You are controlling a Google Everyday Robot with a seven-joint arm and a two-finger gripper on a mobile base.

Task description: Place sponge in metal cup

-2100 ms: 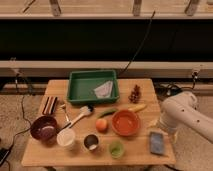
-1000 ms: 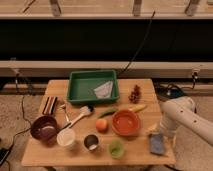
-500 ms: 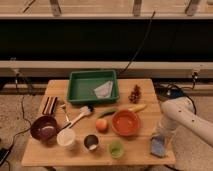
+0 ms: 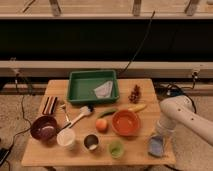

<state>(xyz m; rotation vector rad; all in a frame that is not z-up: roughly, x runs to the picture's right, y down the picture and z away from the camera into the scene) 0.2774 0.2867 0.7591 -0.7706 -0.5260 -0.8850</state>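
A wooden counter (image 4: 55, 152) stands before a dark wall with rails. Far left of the metal cup (image 4: 91, 142) sits a dark maroon bowl (image 4: 44, 128); what lies in it cannot be told. A white cup (image 4: 66, 137) stands just left of the metal cup, which shows only its shiny inside. Behind the metal cup, a green tray (image 4: 75, 86) holds a pale folded cloth (image 4: 103, 90). A green cup (image 4: 116, 148) stands just right of the metal cup, and an orange bowl (image 4: 125, 123) behind and to the right. Well right of the metal cup, at the counter's front edge, lies the sponge (image 4: 156, 147). The gripper (image 4: 159, 135) is directly over it, and it has just closed on the sponge. Two seconds ago the arm (image 4: 176, 111) was farther right and the sponge fully in sight; the sponge has shifted slightly.
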